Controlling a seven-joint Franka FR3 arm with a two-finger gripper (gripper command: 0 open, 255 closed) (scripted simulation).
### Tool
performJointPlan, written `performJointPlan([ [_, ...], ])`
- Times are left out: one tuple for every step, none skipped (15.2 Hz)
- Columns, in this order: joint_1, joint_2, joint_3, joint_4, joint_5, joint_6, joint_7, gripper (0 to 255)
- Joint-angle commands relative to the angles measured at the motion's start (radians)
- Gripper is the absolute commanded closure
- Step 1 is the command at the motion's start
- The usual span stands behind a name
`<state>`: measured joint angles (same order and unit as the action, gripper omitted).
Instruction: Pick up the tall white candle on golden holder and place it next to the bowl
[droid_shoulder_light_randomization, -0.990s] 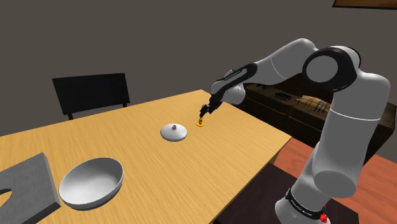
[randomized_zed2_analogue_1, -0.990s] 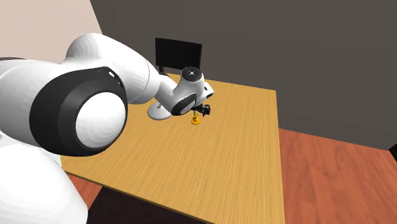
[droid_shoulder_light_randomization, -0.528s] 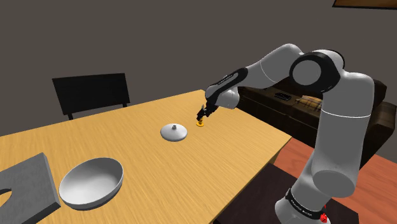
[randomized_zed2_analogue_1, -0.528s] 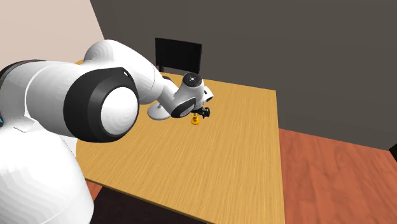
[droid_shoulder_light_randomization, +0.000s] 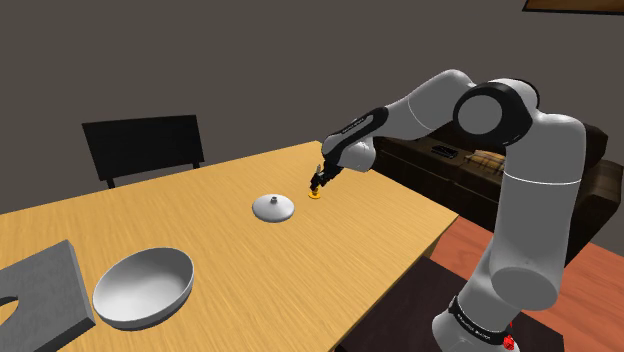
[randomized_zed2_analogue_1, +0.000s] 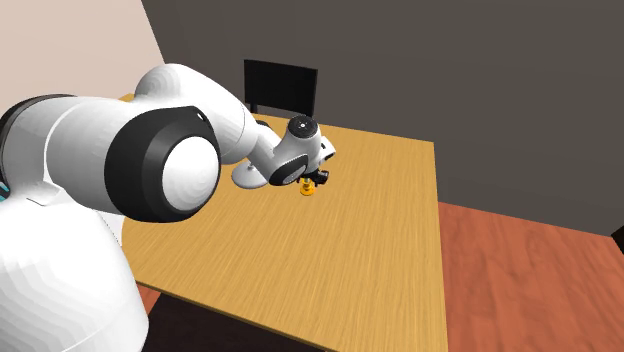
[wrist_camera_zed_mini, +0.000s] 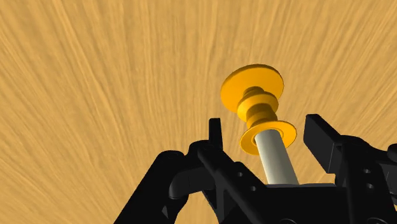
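Two black fingers (wrist_camera_zed_mini: 215, 133) of the hand (wrist_camera_zed_mini: 267, 128) stand apart, flanking the white candle (wrist_camera_zed_mini: 276, 158) without gripping it. Its golden holder (wrist_camera_zed_mini: 253, 89) rests on the wooden table (wrist_camera_zed_mini: 95, 76), near a grey lid (droid_shoulder_light_randomization: 273, 207) and well apart from the bowl (droid_shoulder_light_randomization: 145, 287).

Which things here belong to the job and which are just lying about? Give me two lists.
Job: white candle on its golden holder, between the open jaws; bowl; table.
Lying about: round white lid; grey slab; black chair.
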<state>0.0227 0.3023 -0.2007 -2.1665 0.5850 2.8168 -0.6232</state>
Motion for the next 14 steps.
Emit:
performJointPlan([
  [0.0,0.0,0.0,0.0,0.0,0.0,0.0,255],
  [0.0,0.0,0.0,0.0,0.0,0.0,0.0,255],
  [0.0,0.0,0.0,0.0,0.0,0.0,0.0,255],
  [0.0,0.0,0.0,0.0,0.0,0.0,0.0,255],
  [0.0,0.0,0.0,0.0,0.0,0.0,0.0,255],
  [0.0,0.0,0.0,0.0,0.0,0.0,0.0,255],
  [0.0,0.0,0.0,0.0,0.0,0.0,0.0,255],
  [0.0,0.0,0.0,0.0,0.0,0.0,0.0,255],
  [0.0,0.0,0.0,0.0,0.0,0.0,0.0,255],
  [0.006,-0.01,-0.008,0.0,-0.013,-0.009,0.012,255],
  [0.011,-0.021,-0.016,0.0,-0.027,-0.019,0.024,255],
  [0.016,-0.031,-0.023,0.0,-0.04,-0.029,0.036,255],
  [0.021,-0.041,-0.03,0.0,-0.053,-0.038,0.048,255],
  [0.026,-0.051,-0.037,0.001,-0.067,-0.048,0.06,255],
])
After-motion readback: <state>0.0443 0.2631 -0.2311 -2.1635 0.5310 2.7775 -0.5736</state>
